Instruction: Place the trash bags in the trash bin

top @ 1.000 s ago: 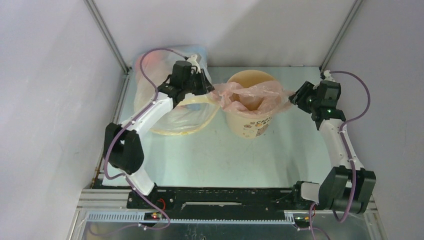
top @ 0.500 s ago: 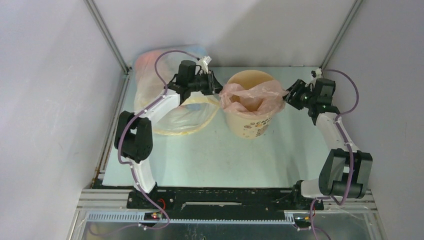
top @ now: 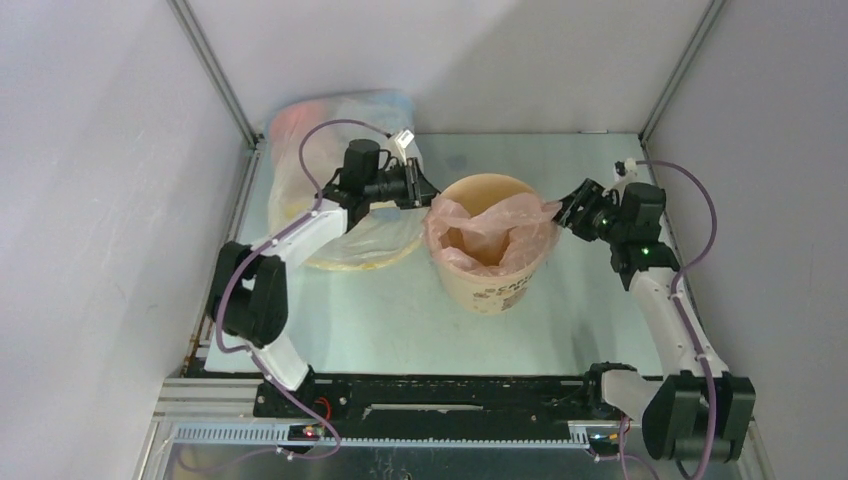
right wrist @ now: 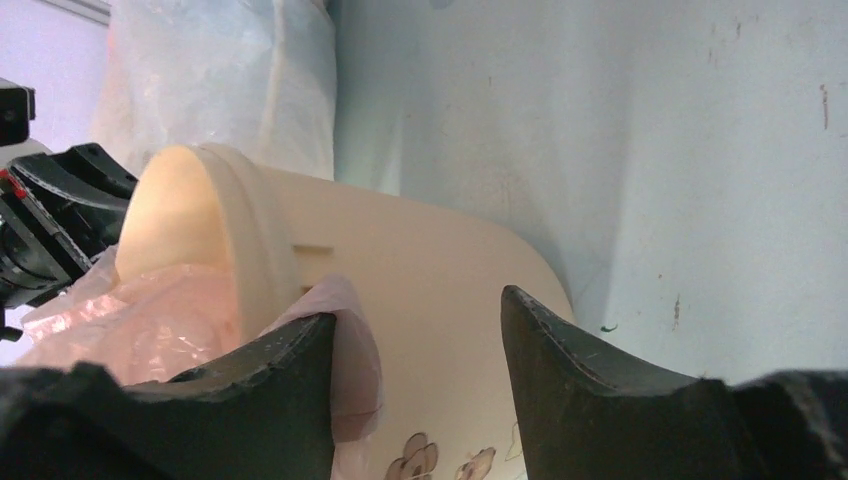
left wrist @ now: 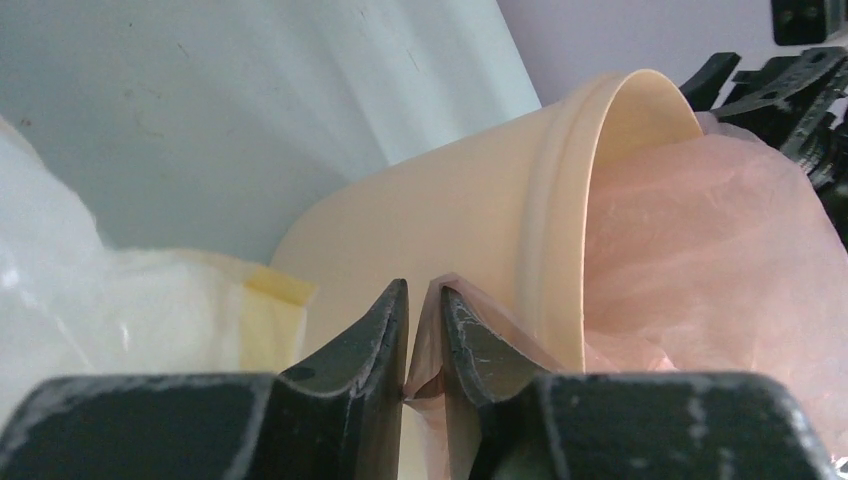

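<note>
Outside the tan paper bucket (top: 492,292), the left gripper (left wrist: 425,335) is pinching the pink trash bag (top: 495,222) by its edge; the right gripper (right wrist: 415,312) is hovering at the opposite rim (fingers wide apart).

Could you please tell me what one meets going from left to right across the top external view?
Clear sack → left gripper → trash bin lined with the trash bag → right gripper.

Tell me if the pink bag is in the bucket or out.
Mostly in: the bag fills the bucket's mouth, edges draped over its rim.
</note>
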`<action>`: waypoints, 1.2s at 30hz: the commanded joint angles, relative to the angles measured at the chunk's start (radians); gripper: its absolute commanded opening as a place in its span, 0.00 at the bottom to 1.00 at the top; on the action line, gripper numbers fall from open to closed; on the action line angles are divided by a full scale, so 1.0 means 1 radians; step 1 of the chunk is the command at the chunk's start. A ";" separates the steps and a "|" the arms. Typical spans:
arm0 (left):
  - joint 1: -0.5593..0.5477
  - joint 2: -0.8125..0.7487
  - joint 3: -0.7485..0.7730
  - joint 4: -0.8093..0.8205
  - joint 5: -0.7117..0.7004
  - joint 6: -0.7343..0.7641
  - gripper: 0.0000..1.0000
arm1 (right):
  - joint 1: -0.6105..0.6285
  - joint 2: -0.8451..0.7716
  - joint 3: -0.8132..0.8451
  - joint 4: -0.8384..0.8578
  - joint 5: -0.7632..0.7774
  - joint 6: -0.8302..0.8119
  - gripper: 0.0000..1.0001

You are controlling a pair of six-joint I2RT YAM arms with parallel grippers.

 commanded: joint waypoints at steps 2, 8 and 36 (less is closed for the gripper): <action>-0.015 -0.184 -0.046 -0.049 -0.102 0.008 0.26 | -0.017 -0.127 0.006 -0.069 0.078 -0.043 0.63; -0.015 -0.327 -0.134 -0.085 -0.227 -0.004 0.26 | -0.045 -0.240 0.005 -0.210 0.207 -0.108 0.70; -0.015 -0.696 -0.368 -0.172 -0.494 0.054 0.00 | 0.318 -0.445 0.068 -0.011 -0.055 -0.625 0.63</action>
